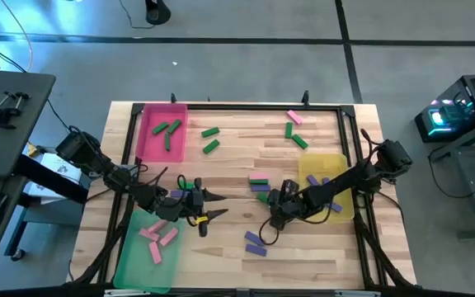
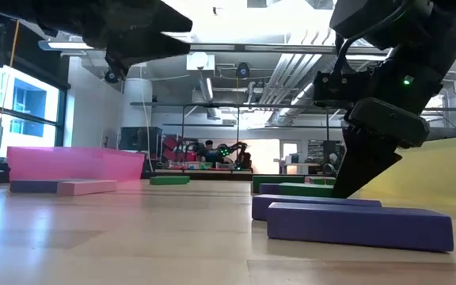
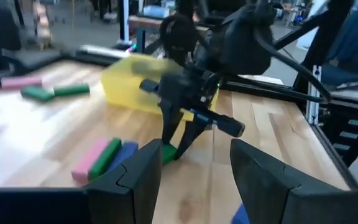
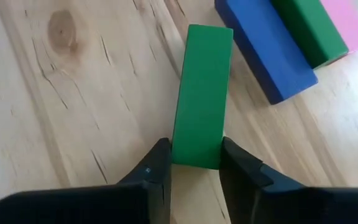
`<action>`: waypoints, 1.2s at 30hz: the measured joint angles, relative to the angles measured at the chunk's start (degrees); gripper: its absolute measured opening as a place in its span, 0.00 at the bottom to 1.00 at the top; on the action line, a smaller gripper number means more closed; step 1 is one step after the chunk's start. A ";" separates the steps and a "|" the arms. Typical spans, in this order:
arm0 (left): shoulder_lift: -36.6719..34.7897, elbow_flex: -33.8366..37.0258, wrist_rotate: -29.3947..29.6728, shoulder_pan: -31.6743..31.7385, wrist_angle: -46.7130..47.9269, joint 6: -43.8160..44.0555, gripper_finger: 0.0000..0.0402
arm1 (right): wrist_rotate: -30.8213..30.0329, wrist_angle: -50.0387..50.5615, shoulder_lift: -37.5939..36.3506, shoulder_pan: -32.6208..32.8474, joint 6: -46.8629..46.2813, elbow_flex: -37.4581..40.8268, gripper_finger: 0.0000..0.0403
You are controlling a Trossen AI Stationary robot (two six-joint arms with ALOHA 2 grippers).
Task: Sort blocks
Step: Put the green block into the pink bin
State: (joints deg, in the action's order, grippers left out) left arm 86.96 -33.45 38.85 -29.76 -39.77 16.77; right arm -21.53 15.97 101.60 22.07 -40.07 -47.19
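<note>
The right gripper (image 4: pixel 194 165) is pinching a green block (image 4: pixel 201 93) by its near end, fingers touching both sides, mid-desk (image 1: pixel 221 247) beside a pink-green-blue cluster. The left gripper (image 3: pixel 194 177) is waiting to its left, fingers part open and empty.

The high view looks straight down on the whole tabletop (image 1: pixel 221 157). The low view sits at board level, facing the room. The left wrist view looks across at the right tool (image 3: pixel 178 146); the right wrist view, very close, probably shares that green block (image 4: pixel 201 93).
</note>
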 joint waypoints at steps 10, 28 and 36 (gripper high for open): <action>2.69 0.02 -0.02 2.49 3.61 6.12 0.44 | -10.18 -13.22 0.52 8.56 1.97 0.43 0.19; 17.70 -2.01 -22.74 1.90 -35.70 -30.37 0.44 | -26.96 -67.21 0.35 19.33 44.80 0.28 0.19; 26.74 -13.54 -28.23 2.43 -38.60 -35.82 0.49 | -20.37 -71.03 0.22 18.17 47.68 0.23 0.19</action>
State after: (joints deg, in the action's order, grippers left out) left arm 113.70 -46.99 10.62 -27.33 -78.37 -19.05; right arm -41.90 -55.06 101.82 40.24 7.61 -46.96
